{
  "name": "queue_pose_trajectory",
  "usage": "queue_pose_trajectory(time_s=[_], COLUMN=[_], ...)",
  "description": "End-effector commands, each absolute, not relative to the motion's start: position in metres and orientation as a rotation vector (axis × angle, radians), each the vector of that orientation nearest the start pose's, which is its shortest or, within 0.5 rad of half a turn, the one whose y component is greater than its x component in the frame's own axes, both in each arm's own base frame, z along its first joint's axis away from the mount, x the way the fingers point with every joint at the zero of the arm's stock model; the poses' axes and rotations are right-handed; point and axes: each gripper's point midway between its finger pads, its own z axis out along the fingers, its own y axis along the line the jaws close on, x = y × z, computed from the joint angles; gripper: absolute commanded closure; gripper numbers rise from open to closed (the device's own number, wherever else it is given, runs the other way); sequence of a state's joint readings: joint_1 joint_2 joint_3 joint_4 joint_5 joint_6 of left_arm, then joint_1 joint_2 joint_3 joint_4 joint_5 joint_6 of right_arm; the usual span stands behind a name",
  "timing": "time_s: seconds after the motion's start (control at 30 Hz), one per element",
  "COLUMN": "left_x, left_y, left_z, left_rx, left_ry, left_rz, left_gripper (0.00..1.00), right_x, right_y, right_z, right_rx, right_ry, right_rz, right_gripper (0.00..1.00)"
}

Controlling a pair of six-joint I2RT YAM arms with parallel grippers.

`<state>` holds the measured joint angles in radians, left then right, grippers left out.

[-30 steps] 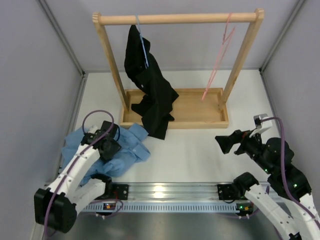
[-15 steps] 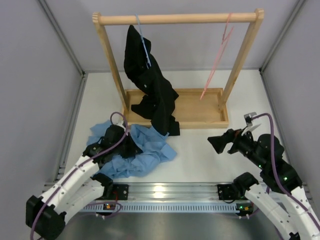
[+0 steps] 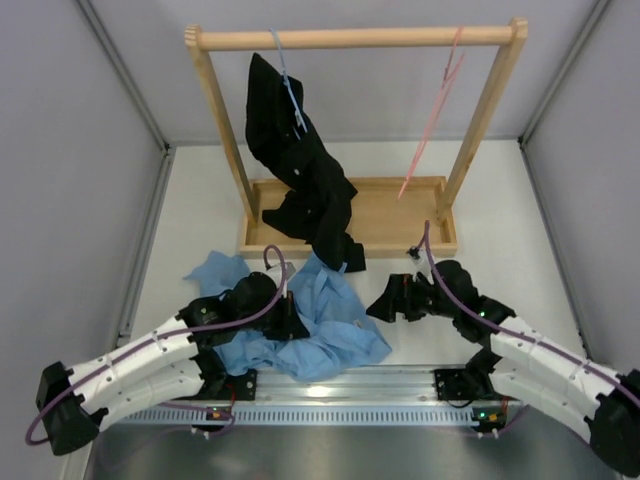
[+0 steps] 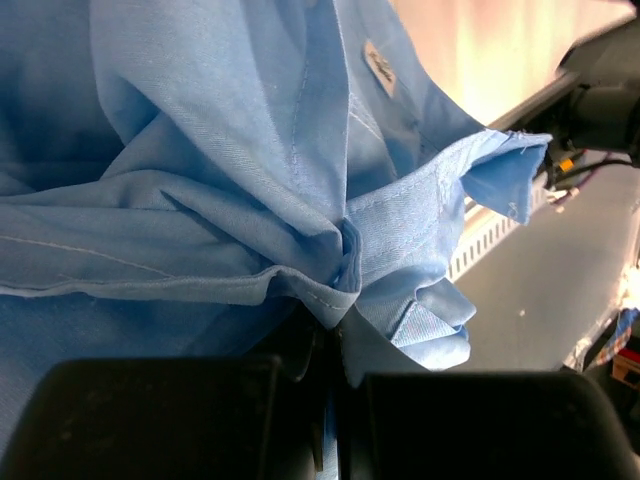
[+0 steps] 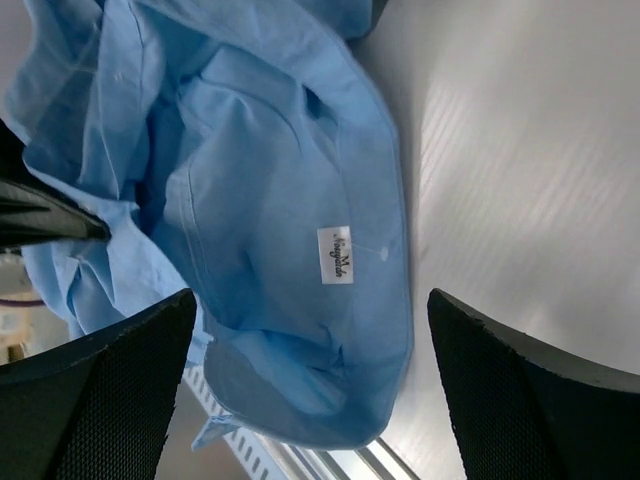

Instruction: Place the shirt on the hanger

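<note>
Your left gripper (image 4: 330, 345) is clamped on 1 fold of the light blue shirt (image 3: 335, 325). The shirt lies bunched on the table (image 3: 500, 200), at 6 o'clock from the rack (image 3: 360, 38). Your right gripper (image 3: 385, 303) stands wide and holds nothing, just beside the shirt at its 3 o'clock. The pink hanger (image 3: 432, 125) hangs at the rack's right end.

Plain grey panel walls (image 3: 60, 150) enclose a white counter (image 3: 200, 200) on three sides. A wooden garment rack (image 3: 360, 38) stands at the rear on a shallow wooden tray base (image 3: 390, 215). An aluminium rail (image 3: 400, 385) lines the near edge. Lighting is even, with slight glare on the rail.
</note>
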<state>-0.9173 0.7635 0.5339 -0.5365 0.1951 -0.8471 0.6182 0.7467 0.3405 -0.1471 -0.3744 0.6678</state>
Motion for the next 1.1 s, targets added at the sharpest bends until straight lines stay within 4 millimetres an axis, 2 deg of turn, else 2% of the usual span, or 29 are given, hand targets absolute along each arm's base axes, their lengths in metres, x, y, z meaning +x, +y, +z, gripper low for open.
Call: queue_pose_trajectory(time_s=[0.0, 0.03, 0.07, 0.13, 0.17, 0.23, 0.3, 0.4, 0.57, 0.6, 0.63, 0.67, 0.7, 0.73, 0.77, 0.83, 0.9, 1.07], left_x=[0.101, 0.100, 0.100, 0.097, 0.095, 0.092, 0.086, 0.082, 0.080, 0.081, 0.082, 0.085, 0.087, 0.088, 0.089, 0.090, 0.093, 0.100], left_y=[-0.227, -0.226, -0.225, -0.223, -0.223, -0.224, -0.228, -0.225, -0.220, -0.220, -0.220, -0.218, -0.218, -0.219, -0.220, -0.220, -0.220, -0.220], left_z=[0.108, 0.104, 0.101, 0.096, 0.095, 0.097, 0.099, 0.099, 0.089, 0.087, 0.085, 0.082, 0.080, 0.080, 0.078, 0.077, 0.076, 0.086], left_rx=[0.158, 0.162, 0.164, 0.180, 0.184, 0.201, 0.224, 0.230, 0.206, 0.200, 0.196, 0.186, 0.189, 0.191, 0.194, 0.193, 0.178, 0.139], left_ry=[2.548, 2.555, 2.560, 2.570, 2.568, 2.556, 2.532, 2.514, 2.531, 2.537, 2.540, 2.550, 2.554, 2.555, 2.560, 2.563, 2.555, 2.508], left_rz=[-0.988, -0.973, -0.962, -0.954, -0.959, -0.988, -1.059, -1.088, -1.072, -1.061, -1.048, -1.015, -0.998, -0.991, -0.982, -0.978, -0.967, -0.973], left_gripper=[1.00, 1.00, 1.00, 1.00, 1.00, 1.00, 1.00, 1.00, 1.00, 1.00, 1.00, 1.00, 1.00, 1.00, 1.00, 1.00, 1.00, 1.00], right_x=[0.163, 0.169, 0.162, 0.162, 0.157, 0.153, 0.153, 0.162, 0.193, 0.197, 0.197, 0.198, 0.201, 0.201, 0.205, 0.210, 0.214, 0.218], right_y=[0.249, 0.248, 0.253, 0.255, 0.266, 0.274, 0.283, 0.283, 0.262, 0.268, 0.271, 0.276, 0.286, 0.296, 0.304, 0.309, 0.315, 0.319], right_z=[0.118, 0.104, 0.098, 0.082, 0.086, 0.075, 0.079, 0.084, 0.094, 0.103, 0.094, 0.094, 0.100, 0.095, 0.102, 0.098, 0.103, 0.101], right_rx=[-0.266, -0.211, -0.226, -0.186, -0.210, -0.221, -0.249, -0.221, -0.119, -0.128, -0.172, -0.197, -0.220, -0.278, -0.298, -0.340, -0.358, -0.366], right_ry=[2.182, 2.222, 2.242, 2.279, 2.250, 2.271, 2.260, 2.238, 2.220, 2.206, 2.236, 2.242, 2.231, 2.230, 2.210, 2.207, 2.190, 2.202], right_rz=[1.121, 1.048, 1.031, 0.983, 1.030, 1.032, 1.024, 0.977, 0.734, 0.738, 0.711, 0.712, 0.739, 0.754, 0.769, 0.744, 0.750, 0.767], right_gripper=[0.07, 0.08, 0.09, 0.10, 0.11, 0.13, 0.13, 0.13, 0.13, 0.11, 0.10, 0.09, 0.08, 0.08, 0.08, 0.08, 0.08, 0.04])
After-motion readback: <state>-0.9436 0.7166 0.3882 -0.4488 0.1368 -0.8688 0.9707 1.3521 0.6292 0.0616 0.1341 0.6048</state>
